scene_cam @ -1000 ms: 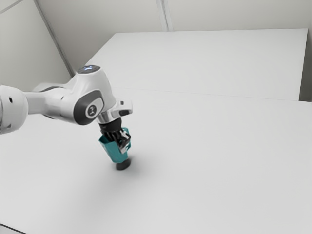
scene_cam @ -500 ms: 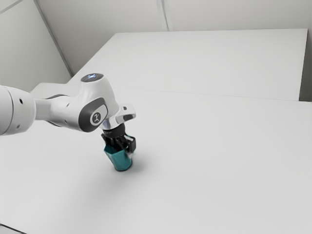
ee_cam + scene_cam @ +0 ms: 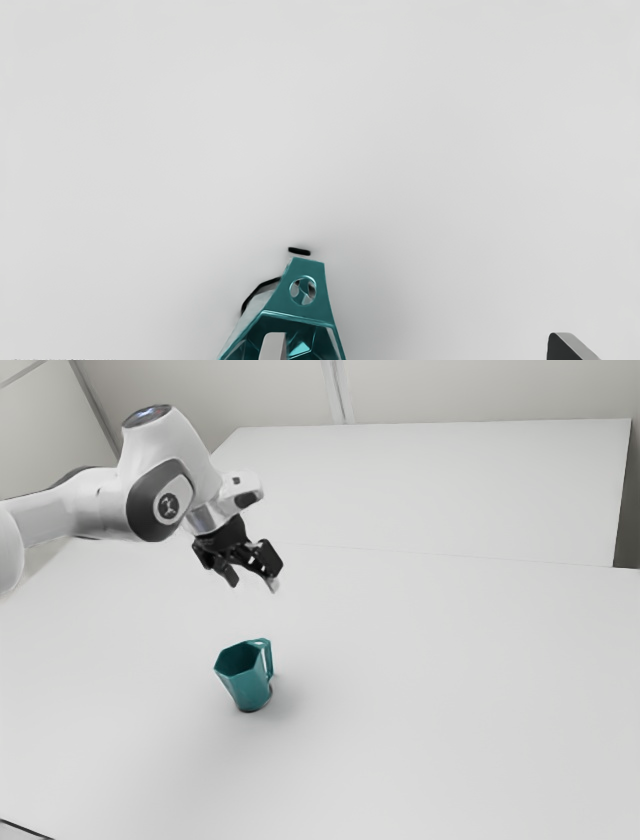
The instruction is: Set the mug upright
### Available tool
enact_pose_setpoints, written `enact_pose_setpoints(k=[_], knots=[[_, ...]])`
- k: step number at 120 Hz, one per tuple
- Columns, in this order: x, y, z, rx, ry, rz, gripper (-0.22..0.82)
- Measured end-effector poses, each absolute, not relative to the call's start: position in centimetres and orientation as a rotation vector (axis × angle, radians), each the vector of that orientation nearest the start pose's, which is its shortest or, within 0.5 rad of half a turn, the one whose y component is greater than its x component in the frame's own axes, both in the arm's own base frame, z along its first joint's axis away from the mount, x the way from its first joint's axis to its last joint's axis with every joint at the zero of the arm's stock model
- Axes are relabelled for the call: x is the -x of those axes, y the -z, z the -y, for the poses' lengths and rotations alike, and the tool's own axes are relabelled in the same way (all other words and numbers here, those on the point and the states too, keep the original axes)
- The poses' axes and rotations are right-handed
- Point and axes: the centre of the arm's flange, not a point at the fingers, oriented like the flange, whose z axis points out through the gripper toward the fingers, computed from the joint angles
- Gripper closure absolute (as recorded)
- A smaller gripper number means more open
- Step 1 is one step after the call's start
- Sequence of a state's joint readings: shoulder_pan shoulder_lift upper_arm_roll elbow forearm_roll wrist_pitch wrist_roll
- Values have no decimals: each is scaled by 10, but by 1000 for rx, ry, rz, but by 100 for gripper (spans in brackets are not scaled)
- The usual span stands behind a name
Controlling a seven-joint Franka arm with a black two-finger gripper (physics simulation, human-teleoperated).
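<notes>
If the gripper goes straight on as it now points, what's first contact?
Likely the handle of the mug, met by one finger of the gripper; failing that, the tabletop beside it. Depth is unclear.

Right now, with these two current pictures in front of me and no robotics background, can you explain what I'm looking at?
The machine is a single white jointed arm. At its end is a black two-fingered tool, its grasping part. The exterior view is taken from beside the arm, which comes in from that view's left. The wrist view comes from a camera on the arm's own hand, so its fingertips show along the bottom edge. On the pale table sits a teal mug with a handle, its opening facing up. Nothing is held: the fingers are spread, and the tool hangs above the mug with a clear gap.
</notes>
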State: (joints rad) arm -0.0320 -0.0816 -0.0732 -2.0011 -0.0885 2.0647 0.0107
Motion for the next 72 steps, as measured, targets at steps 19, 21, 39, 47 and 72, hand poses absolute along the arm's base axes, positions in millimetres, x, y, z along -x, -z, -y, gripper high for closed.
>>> enact_pose_setpoints(k=[19,21,39,47,72], knots=[[-561,-565,33,3216,236,-73,2],[-561,-570,31,3215,234,-71,1],[-556,-587,29,3216,175,-90,1],[-554,-587,36,3217,146,-116,1],[-550,-585,46,3218,90,-164,0]])
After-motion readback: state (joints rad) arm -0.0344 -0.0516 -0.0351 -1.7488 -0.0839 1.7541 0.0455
